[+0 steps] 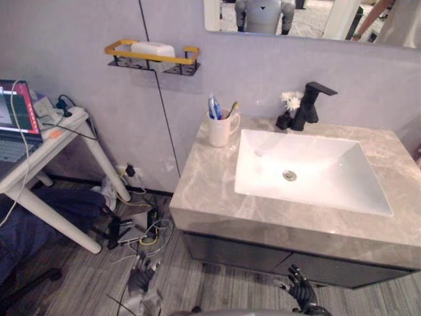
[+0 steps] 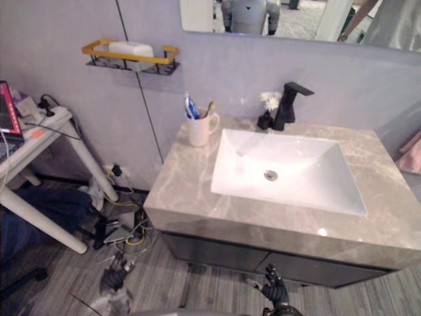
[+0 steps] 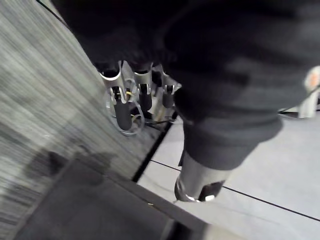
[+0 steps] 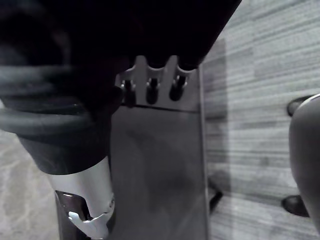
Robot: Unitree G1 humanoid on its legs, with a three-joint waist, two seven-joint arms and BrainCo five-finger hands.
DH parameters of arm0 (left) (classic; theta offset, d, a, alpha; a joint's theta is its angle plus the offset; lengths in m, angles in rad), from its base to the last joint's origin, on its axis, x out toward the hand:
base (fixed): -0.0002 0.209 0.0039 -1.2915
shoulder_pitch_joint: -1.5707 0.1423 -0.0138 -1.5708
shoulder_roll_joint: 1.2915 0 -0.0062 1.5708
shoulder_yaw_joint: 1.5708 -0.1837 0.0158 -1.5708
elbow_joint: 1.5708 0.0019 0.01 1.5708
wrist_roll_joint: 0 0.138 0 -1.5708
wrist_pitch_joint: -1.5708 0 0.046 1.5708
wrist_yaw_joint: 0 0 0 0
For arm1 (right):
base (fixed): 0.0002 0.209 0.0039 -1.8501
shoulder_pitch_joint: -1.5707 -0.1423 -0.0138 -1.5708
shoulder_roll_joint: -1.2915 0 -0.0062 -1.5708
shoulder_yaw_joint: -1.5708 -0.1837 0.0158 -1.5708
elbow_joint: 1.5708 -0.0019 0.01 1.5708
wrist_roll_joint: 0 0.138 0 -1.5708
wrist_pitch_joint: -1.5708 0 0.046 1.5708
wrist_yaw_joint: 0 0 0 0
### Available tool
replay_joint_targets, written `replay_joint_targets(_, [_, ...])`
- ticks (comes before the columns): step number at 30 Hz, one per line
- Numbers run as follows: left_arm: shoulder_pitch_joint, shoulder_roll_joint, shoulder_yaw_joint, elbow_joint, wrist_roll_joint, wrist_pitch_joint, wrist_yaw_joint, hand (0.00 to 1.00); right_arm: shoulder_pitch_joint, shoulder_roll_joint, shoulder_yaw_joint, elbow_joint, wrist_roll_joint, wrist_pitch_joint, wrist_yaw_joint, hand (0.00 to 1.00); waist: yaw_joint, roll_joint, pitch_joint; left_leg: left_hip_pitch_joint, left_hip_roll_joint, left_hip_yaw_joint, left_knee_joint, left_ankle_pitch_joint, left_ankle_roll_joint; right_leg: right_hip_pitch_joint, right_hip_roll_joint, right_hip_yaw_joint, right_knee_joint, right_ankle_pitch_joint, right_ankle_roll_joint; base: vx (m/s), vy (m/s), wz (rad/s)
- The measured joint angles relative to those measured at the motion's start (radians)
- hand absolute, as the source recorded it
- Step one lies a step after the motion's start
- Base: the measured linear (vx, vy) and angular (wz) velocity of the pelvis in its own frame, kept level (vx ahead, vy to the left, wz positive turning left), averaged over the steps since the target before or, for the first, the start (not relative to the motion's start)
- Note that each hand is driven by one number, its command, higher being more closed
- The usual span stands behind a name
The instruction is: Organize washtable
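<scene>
Left hand and right hand hang at bottom edge, fingers relaxed, empty (below the counter); cup left of sink.

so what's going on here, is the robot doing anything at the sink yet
Nothing is being handled at this moment. The left robot hand and the right robot hand hang low in front of the washtable, fingers relaxed and empty. On the counter, a mug holding toothbrushes stands to the left of the sink. A black faucet and a small white flower sit at the back. A white block lies in the yellow wall rack.
</scene>
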Motion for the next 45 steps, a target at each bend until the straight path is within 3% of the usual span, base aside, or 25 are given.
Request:
replay_joint_targets(7, [-0.019,-0.008,-0.002,0.129,0.107,0.022,-0.003,0.0,-0.009,0.022,-0.002,0.056,-0.001,0.001,-0.011,0.0,0.002,0.008,-0.017,-0.002,-0.008,-0.006,-0.008,0.004,0.005,0.002,-0.007,-0.009,-0.003,-0.007,0.008,0.04,0.004,0.04])
replay_joint_targets(12, [-0.056,0.003,-0.035,0.168,0.119,0.023,-0.002,0.0,-0.049,0.037,0.001,0.089,-0.001,0.001,-0.02,0.0,0.007,-0.001,-0.012,-0.025,-0.016,-0.003,0.029,-0.012,0.01,-0.008,-0.012,-0.011,0.018,-0.011,0.014,0.0,0.006,0.01])
replay_joint_targets(14, [-0.089,0.016,-0.055,0.172,0.12,0.025,-0.001,0.0,-0.076,0.047,0.004,0.102,-0.001,0.001,-0.02,0.0,0.025,-0.008,0.016,-0.079,-0.019,-0.012,0.13,-0.068,0.005,-0.056,-0.025,-0.019,0.12,-0.04,0.02,-0.08,0.012,0.15])
replay_joint_targets(15, [-0.117,0.024,-0.068,0.172,0.136,0.03,0.0,0.0,-0.083,0.044,0.007,0.1,-0.001,0.0,-0.019,0.0,0.03,-0.004,0.045,-0.108,-0.02,-0.04,0.202,-0.109,0.005,-0.103,-0.023,0.001,0.253,-0.059,0.028,-0.16,-0.021,0.66])
replay_joint_targets(16, [-0.135,0.037,-0.078,0.175,0.143,0.033,0.002,0.0,-0.085,0.04,0.017,0.098,-0.001,0.0,-0.021,0.0,0.028,-0.006,0.052,-0.145,-0.024,-0.085,0.251,-0.121,0.004,-0.168,-0.01,0.059,0.385,-0.061,0.027,-0.15,-0.033,0.86])
replay_joint_targets(20, [-0.197,0.049,-0.121,0.18,0.153,0.038,0.006,0.0,-0.058,0.055,0.04,0.1,-0.001,0.003,-0.027,0.0,0.03,-0.035,0.055,-0.236,-0.047,-0.244,0.31,-0.117,-0.023,-0.217,0.018,0.21,0.519,-0.094,0.014,-0.02,-0.155,1.31])
replay_joint_targets(23, [-0.225,0.036,-0.16,0.186,0.154,0.038,0.013,0.0,-0.063,0.061,0.044,0.06,0.0,0.002,-0.034,0.0,0.032,-0.027,0.052,-0.283,-0.043,-0.362,0.32,-0.086,-0.074,-0.173,-0.007,0.281,0.497,-0.107,-0.006,-0.02,-0.355,1.12])
replay_joint_targets(24, [-0.231,0.028,-0.161,0.186,0.153,0.038,0.024,0.0,-0.082,0.063,0.053,0.053,0.0,0.001,-0.039,0.0,0.033,-0.023,0.051,-0.299,-0.03,-0.397,0.32,-0.07,-0.105,-0.141,-0.01,0.294,0.449,-0.138,-0.006,-0.15,-0.564,0.81])
replay_joint_targets(25, [-0.234,0.015,-0.171,0.191,0.152,0.038,0.027,0.0,-0.1,0.059,0.068,0.052,0.0,0.001,-0.041,0.0,0.036,-0.02,0.047,-0.311,-0.005,-0.411,0.31,-0.059,-0.124,-0.109,0.017,0.274,0.394,-0.186,-0.003,-0.18,-0.587,0.6])
replay_joint_targets(27, [-0.235,-0.012,-0.187,0.193,0.152,0.035,0.028,0.0,-0.128,0.049,0.091,0.053,0.0,0.0,-0.041,0.0,0.068,0.019,0.044,-0.31,0.056,-0.41,0.257,-0.034,-0.146,-0.098,0.053,0.236,0.339,-0.251,0.016,-0.22,-0.436,0.04])
replay_joint_targets(28, [-0.233,-0.02,-0.19,0.194,0.152,0.034,0.028,0.0,-0.137,0.04,0.097,0.053,0.0,-0.001,-0.041,0.0,0.082,0.023,0.045,-0.31,0.063,-0.409,0.24,-0.019,-0.153,-0.099,0.059,0.217,0.33,-0.287,0.01,-0.32,-0.53,0.61])
replay_joint_targets(29, [-0.25,-0.051,-0.225,0.222,0.152,0.037,0.029,0.0,-0.148,0.029,0.11,0.056,0.0,-0.002,-0.043,0.0,0.051,0.05,0.062,-0.309,0.096,-0.408,0.193,0.046,-0.129,-0.111,0.083,0.145,0.394,-0.318,-0.025,-0.21,-0.341,0.89])
replay_joint_targets(30, [-0.251,-0.051,-0.231,0.224,0.152,0.037,0.029,0.0,-0.145,0.029,0.11,0.056,0.0,-0.002,-0.044,0.0,0.047,0.053,0.062,-0.31,0.099,-0.4,0.182,0.06,-0.115,-0.112,0.085,0.128,0.405,-0.324,-0.03,-0.26,-0.386,1.37])
replay_joint_targets(31, [-0.251,-0.048,-0.27,0.223,0.153,0.038,0.027,0.0,-0.142,0.029,0.122,0.06,0.0,-0.002,-0.047,0.0,0.043,0.058,0.063,-0.308,0.125,-0.357,0.141,0.09,-0.067,-0.118,0.1,0.082,0.434,-0.337,-0.055,-0.2,-0.247,0.95])
replay_joint_targets(32, [-0.244,-0.046,-0.276,0.221,0.154,0.04,0.027,0.0,-0.152,0.028,0.136,0.067,-0.003,-0.002,-0.053,0.0,0.039,0.058,0.065,-0.325,0.165,-0.273,0.124,0.07,-0.052,-0.125,0.109,0.038,0.44,-0.34,-0.094,-0.24,-0.298,1.01])
replay_joint_targets(35, [-0.247,-0.045,-0.274,0.214,0.159,0.04,0.026,0.0,-0.155,0.027,0.139,0.067,-0.003,-0.002,-0.064,0.0,0.028,0.036,0.063,-0.372,0.175,-0.024,0.207,0.073,-0.056,-0.129,0.089,-0.056,0.395,-0.307,-0.123,-0.15,-0.222,1.01])
replay_joint_targets(37, [-0.256,-0.043,-0.275,0.214,0.162,0.04,0.026,0.0,-0.169,0.031,0.13,0.068,-0.002,-0.003,-0.065,0.0,0.022,0.017,0.069,-0.383,0.133,0.145,0.344,0.052,-0.059,-0.133,0.068,-0.126,0.363,-0.272,-0.123,-0.01,-0.1,1.15])
replay_joint_targets(38, [-0.261,-0.042,-0.277,0.214,0.162,0.041,0.026,0.0,-0.171,0.032,0.122,0.069,-0.002,-0.004,-0.065,0.0,0.02,0.021,0.072,-0.4,0.122,0.169,0.345,0.077,-0.026,-0.137,0.07,-0.135,0.369,-0.269,-0.128,-0.03,-0.079,1.3])
replay_joint_targets(39, [-0.263,-0.031,-0.303,0.21,0.163,0.037,0.026,0.0,-0.182,0.022,0.109,0.111,-0.002,-0.002,-0.065,0.0,0.016,0.015,0.08,-0.392,0.111,0.171,0.266,0.165,0.0,-0.166,0.077,-0.127,0.403,-0.237,-0.121,-0.11,-0.055,1.41])
replay_joint_targets(40, [-0.269,-0.016,-0.32,0.215,0.168,0.038,0.024,0.0,-0.208,0.017,0.11,0.143,-0.002,-0.007,-0.061,0.0,-0.004,0.022,0.074,-0.372,0.111,0.148,0.155,0.225,-0.005,-0.205,0.076,-0.101,0.357,-0.205,-0.162,-0.12,-0.042,1.25])
replay_joint_targets(41, [-0.272,0.003,-0.321,0.219,0.175,0.039,0.024,0.0,-0.22,0.019,0.109,0.156,-0.001,-0.016,-0.061,0.0,-0.01,0.011,0.079,-0.376,0.108,0.193,0.203,0.164,-0.004,-0.188,0.06,-0.096,0.293,-0.201,-0.12,-0.06,0.011,1.22])
replay_joint_targets(42, [-0.288,0.018,-0.343,0.26,0.184,0.042,0.024,0.0,-0.24,0.023,0.101,0.199,0.0,-0.02,-0.062,0.0,-0.03,0.009,0.098,-0.349,0.12,0.274,0.302,0.037,0.006,-0.147,0.051,-0.149,0.257,-0.18,-0.115,0.0,0.008,1.01])
replay_joint_targets(43, [-0.298,0.028,-0.362,0.278,0.191,0.046,0.022,0.0,-0.228,0.021,0.084,0.206,0.0,-0.02,-0.062,0.0,-0.033,-0.003,0.106,-0.291,0.111,0.319,0.286,-0.001,0.001,-0.13,0.042,-0.167,0.231,-0.167,-0.1,-0.03,0.024,0.89])
replay_joint_targets(45, [-0.305,0.034,-0.382,0.281,0.194,0.046,0.023,0.0,-0.231,0.01,0.08,0.226,0.0,-0.019,-0.061,0.0,-0.023,0.011,0.11,-0.266,0.089,0.306,0.202,0.027,0.01,-0.125,0.04,-0.169,0.198,-0.148,-0.084,-0.06,0.101,0.26])
